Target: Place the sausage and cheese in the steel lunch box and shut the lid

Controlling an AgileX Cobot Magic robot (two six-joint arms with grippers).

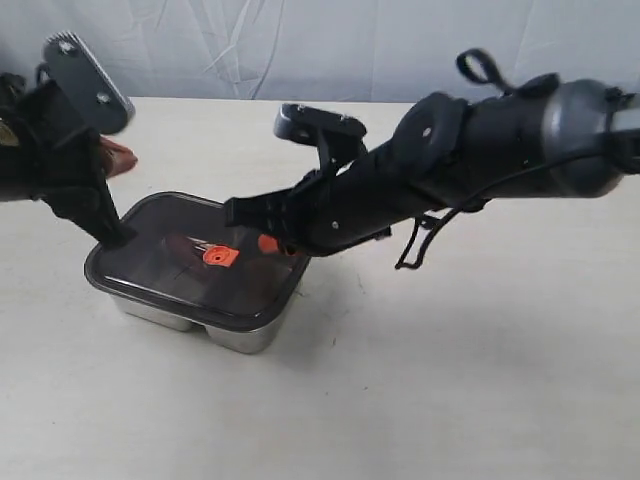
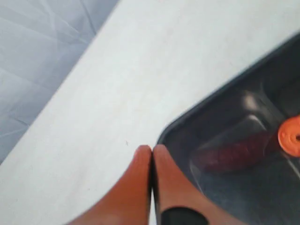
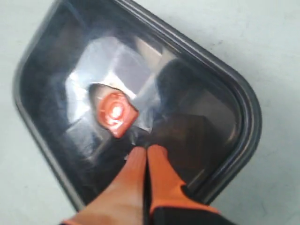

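Note:
The steel lunch box (image 1: 240, 335) stands on the table with the dark tinted lid (image 1: 150, 262) lying over it. The orange valve tab (image 1: 216, 257) sits at the lid's centre. Through the lid the red sausage (image 2: 234, 152) shows dimly. The cheese is not clear through the tint. My left gripper (image 2: 152, 149) is shut and empty, its tips well above the lid. My right gripper (image 3: 146, 150) is shut and empty too, above the lid (image 3: 206, 93) just beside the valve tab (image 3: 115, 112).
The box rests on a plain white table (image 1: 450, 380). A grey-blue cloth backdrop (image 1: 300, 40) hangs behind the table's far edge. The right arm (image 1: 480, 150) stretches across the middle above the table.

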